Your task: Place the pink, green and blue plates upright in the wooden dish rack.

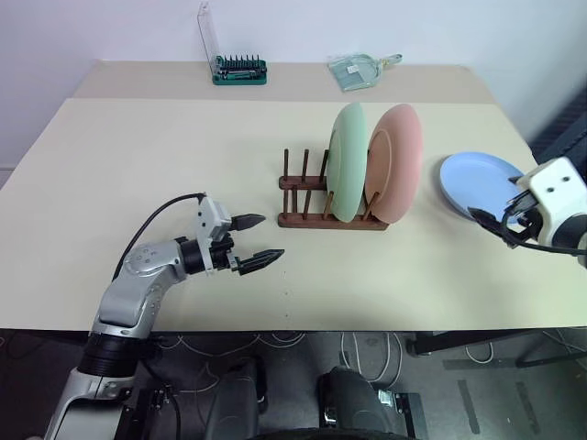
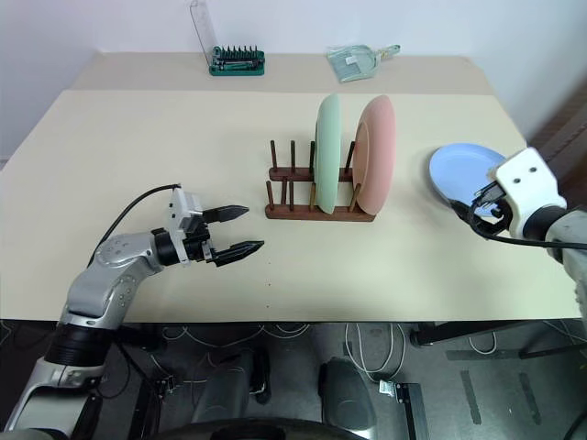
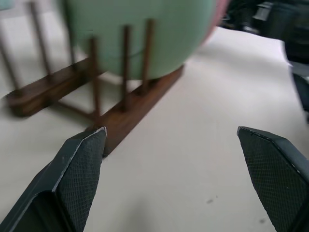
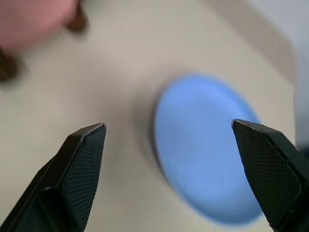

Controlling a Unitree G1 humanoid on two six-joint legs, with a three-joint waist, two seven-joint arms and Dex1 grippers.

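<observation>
Nearest, the left gripper [image 1: 255, 239] hangs low over the smooth beige table [image 1: 138, 165], its black, cross-hatched fingers [image 3: 79, 169] spread wide and empty, pointing toward the rack. The right gripper [image 4: 174, 169] is likewise spread and empty, above the table just beside the blue plate [image 1: 479, 184], a round, matte, shallow dish lying flat. Further back, the dark wooden rack [image 1: 316, 215] with thin upright pegs holds the green plate [image 1: 348, 174] and pink plate [image 1: 396, 163] on edge, side by side. At the far edge stand a green bit case [image 1: 240, 71] and a clear packet [image 1: 358, 71].
</observation>
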